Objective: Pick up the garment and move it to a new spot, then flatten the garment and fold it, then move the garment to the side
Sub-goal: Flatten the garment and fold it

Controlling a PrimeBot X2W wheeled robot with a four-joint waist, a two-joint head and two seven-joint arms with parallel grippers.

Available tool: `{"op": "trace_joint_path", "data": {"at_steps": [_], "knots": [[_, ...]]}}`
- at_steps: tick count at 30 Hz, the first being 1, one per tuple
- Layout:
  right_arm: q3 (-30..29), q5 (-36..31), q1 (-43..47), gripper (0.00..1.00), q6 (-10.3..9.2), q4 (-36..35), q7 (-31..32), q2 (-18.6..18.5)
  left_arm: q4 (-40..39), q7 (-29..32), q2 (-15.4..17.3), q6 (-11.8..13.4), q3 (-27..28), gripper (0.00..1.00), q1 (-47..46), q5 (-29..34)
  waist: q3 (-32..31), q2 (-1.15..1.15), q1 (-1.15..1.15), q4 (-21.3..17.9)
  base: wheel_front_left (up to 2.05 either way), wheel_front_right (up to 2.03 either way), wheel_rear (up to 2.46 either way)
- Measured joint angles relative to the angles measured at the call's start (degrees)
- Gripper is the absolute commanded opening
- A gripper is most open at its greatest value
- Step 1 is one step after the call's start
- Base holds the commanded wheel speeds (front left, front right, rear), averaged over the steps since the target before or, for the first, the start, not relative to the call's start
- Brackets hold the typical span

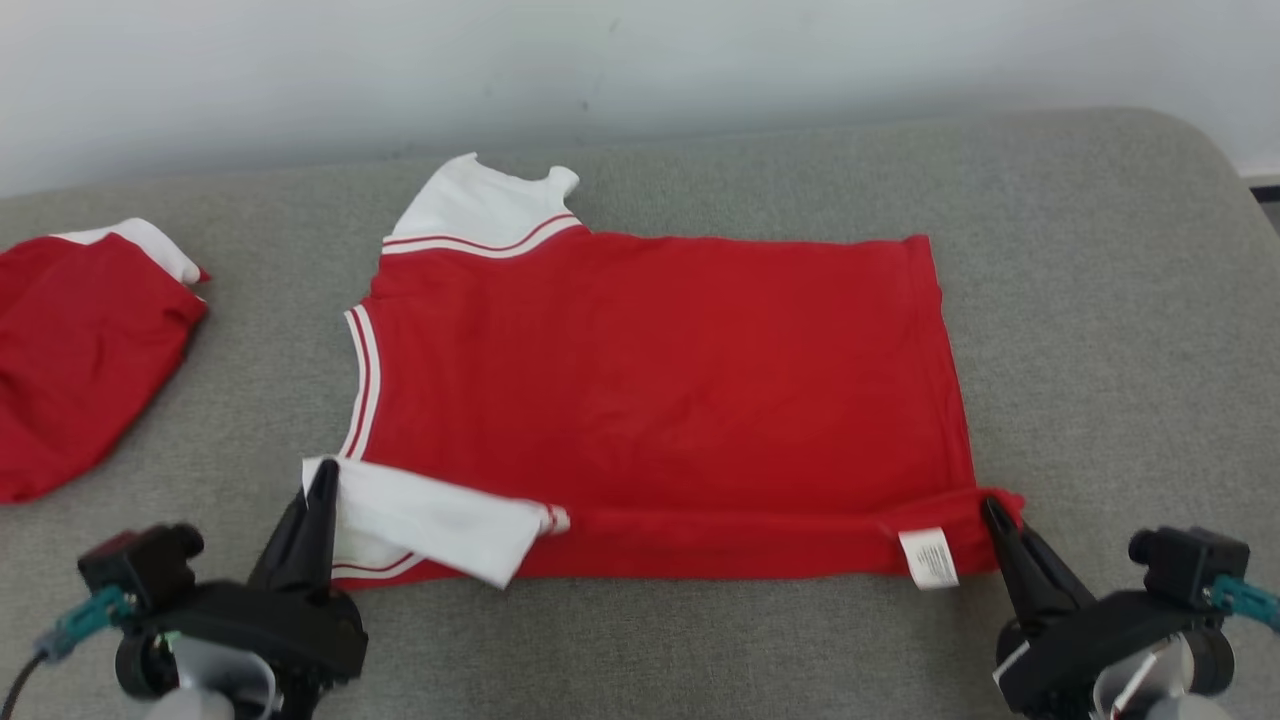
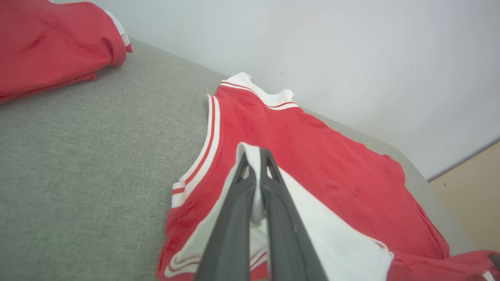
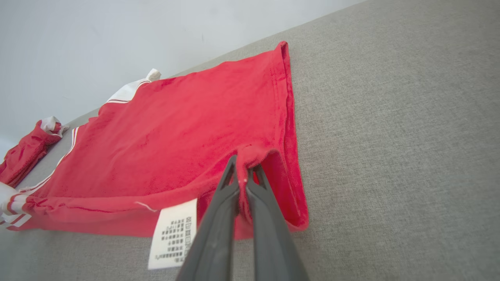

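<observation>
Grey cushioned surface (image 1: pixel 1100 350), white wall (image 1: pixel 700 60) behind, red shirt (image 1: pixel 650 380) spread flat, left pincer (image 1: pixel 322 475) clamped on its white sleeve (image 1: pixel 430 520), right pincer (image 1: pixel 993 508) clamped on hem corner (image 1: pixel 955 500).

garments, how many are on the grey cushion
2. A shirt lies spread in the middle, its near edge pinched by the left gripper and right gripper. A bunched heap lies at the left, cut off by the frame; more may be out of frame.

Care label (image 3: pixel 172 234) print too small; second red garment (image 1: pixel 80 340) partly off-frame.
</observation>
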Motion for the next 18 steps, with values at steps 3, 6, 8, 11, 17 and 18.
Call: {"op": "trace_joint_path", "data": {"at_steps": [3, 6, 8, 11, 17, 18], "knots": [[0.56, -0.12, -3.43, 0.0, 0.0, 2.99, -0.66, 0.41, 4.88, 0.0, 0.04, -1.45, -0.14, 0.0, -4.44, 0.21, 1.28, 0.0, 0.01, -0.34, 0.0, 0.0, 0.0], [1.12, -0.18, -6.84, 0.0, 0.0, 6.54, -1.51, 0.86, 10.46, 0.01, -0.03, -2.18, -0.48, 0.0, -8.13, 0.27, 2.37, 0.0, 0.01, -0.56, 0.0, 0.0, 0.0], [1.75, -0.26, -8.79, 0.45, 0.0, 8.77, -2.33, 1.2, 13.74, -0.22, -0.43, -2.99, -1.09, 0.09, -10.43, 0.4, 2.95, 0.0, 0.01, -0.65, 0.0, 0.0, 0.0], [2.59, -0.7, -10.77, 1.0, -0.01, 11.67, -3.93, 1.32, 17.95, -1.98, -0.94, -3.76, -2.27, 1.0, -13.15, 2.04, 3.26, 0.01, 0.01, -0.67, 0.0, 0.0, 0.0], [3.48, -2.19, -9.69, 1.0, 0.0, 13.78, -8.08, -0.55, 21.58, -5.3, -1.36, -4.94, -1.94, 1.0, -13.26, 3.8, 1.39, 0.0, 0.01, -0.28, 0.0, 0.0, 0.0], [3.36, -2.31, -8.98, 1.0, 0.0, 13.73, -8.6, -0.83, 21.53, -5.54, -1.15, -4.97, -1.56, 1.0, -12.57, 3.9, 0.97, 0.0, 0.01, -0.18, 0.0, 0.0, 0.0]]}}
